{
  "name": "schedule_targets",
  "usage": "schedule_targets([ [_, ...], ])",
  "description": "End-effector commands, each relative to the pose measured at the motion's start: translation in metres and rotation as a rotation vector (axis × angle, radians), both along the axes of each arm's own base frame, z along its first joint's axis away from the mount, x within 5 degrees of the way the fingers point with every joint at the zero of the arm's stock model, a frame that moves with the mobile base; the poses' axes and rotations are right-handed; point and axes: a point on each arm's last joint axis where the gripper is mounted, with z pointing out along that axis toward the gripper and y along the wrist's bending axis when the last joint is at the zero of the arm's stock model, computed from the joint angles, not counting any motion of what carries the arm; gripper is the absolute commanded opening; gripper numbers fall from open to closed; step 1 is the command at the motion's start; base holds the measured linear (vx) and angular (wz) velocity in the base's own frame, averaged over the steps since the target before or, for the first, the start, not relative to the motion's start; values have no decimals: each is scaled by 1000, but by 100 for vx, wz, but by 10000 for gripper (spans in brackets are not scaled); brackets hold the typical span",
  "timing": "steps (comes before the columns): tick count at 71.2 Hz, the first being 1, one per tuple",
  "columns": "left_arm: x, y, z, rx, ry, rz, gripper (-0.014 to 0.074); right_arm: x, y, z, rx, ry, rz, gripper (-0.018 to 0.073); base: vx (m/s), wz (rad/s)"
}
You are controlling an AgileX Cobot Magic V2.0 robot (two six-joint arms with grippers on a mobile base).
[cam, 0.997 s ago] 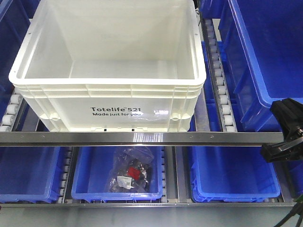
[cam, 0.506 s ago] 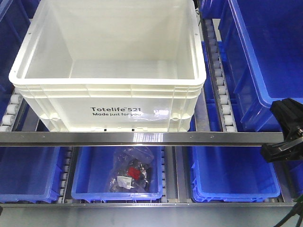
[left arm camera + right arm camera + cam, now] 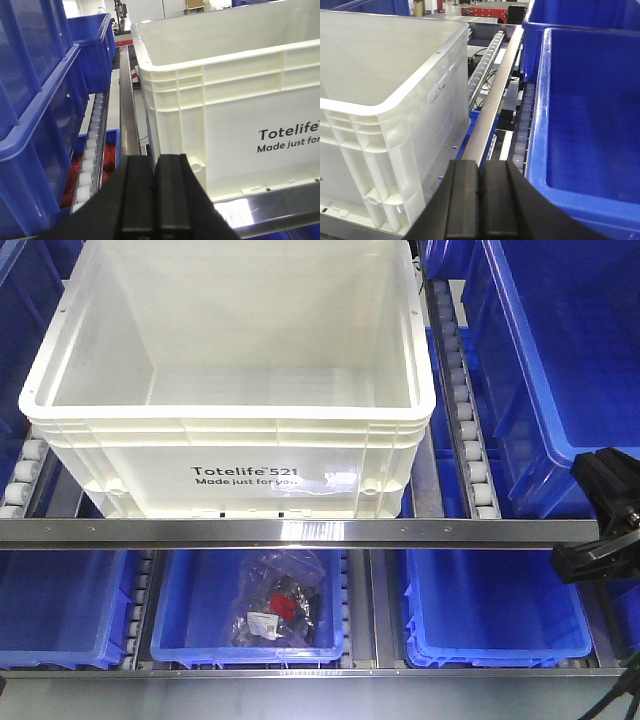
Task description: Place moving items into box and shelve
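1. Presently the left gripper [image 3: 155,200] has its two black fingers pressed flat together with nothing between them, pointing at the near left corner of the box [image 3: 235,115].
2. Ahead and to the right of that claw stands the white box, its printed side facing forward, resting above a steel rail [image 3: 270,210].
3. Left of the left claw runs a line of white rollers [image 3: 89,160] beside a stack of blue bins [image 3: 40,110].
4. Likewise, the right gripper [image 3: 481,200] is clenched, fingers touching, grasping nothing.
5. Left of the right claw rises the box's right wall [image 3: 385,125]; right of it sits a blue bin [image 3: 585,125], with a metal rail [image 3: 492,110] running straight ahead between them.
6. From the front view, the box [image 3: 230,380] shows a bare white floor; no balls are visible in any view.
7. Below the box, a lower blue bin [image 3: 175,630] holds a clear bag of dark parts [image 3: 277,605].
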Motion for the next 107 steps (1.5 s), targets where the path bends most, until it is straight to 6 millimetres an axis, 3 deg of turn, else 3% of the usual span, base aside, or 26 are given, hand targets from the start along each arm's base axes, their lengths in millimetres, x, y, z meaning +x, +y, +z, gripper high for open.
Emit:
schedule_targets([
  [1,0,0,2,-16,-66,-4,-26,4,-1,17,-18,-110,-19,-15,0,0],
  [8,0,0,2,-16,-66,-4,-26,3,3,18,-89,-140,31,-15,0,0],
  [18,0,0,2,-16,-66,-4,-26,-3,6,15,-34,-97,85,-15,0,0],
  [41,0,0,2,-16,-66,-4,-26,-59,-13,-48,93,-175,62,-15,0,0],
  [57,0,0,2,-16,-65,-4,-26,-76,-18,-45,103,-278,63,-15,0,0],
  [107,0,0,2,-16,-63,-4,-26,-76,-18,-45,102,-271,63,-15,0,0],
])
